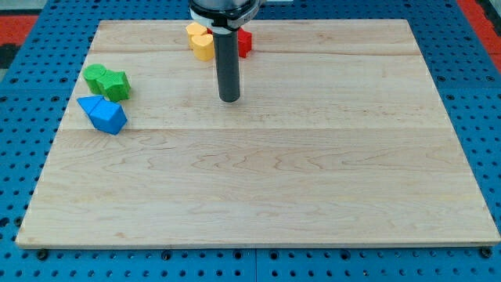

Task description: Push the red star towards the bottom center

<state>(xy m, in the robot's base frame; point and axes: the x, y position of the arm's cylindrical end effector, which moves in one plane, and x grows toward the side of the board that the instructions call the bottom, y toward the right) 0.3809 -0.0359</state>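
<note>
The red star [244, 41] lies near the board's top edge, mostly hidden behind my rod, so only its right part shows. My tip [228, 99] rests on the board below the red star, a short way toward the view's bottom. A yellow block [200, 41] of rounded, heart-like shape sits just left of the rod, with an orange bit at its top. The tip touches no block.
A green block [107, 81] of lobed shape lies at the view's left, and a blue angular block [103, 114] lies just below it. The wooden board [313, 172] lies on a blue perforated base; a red area shows at the top corners.
</note>
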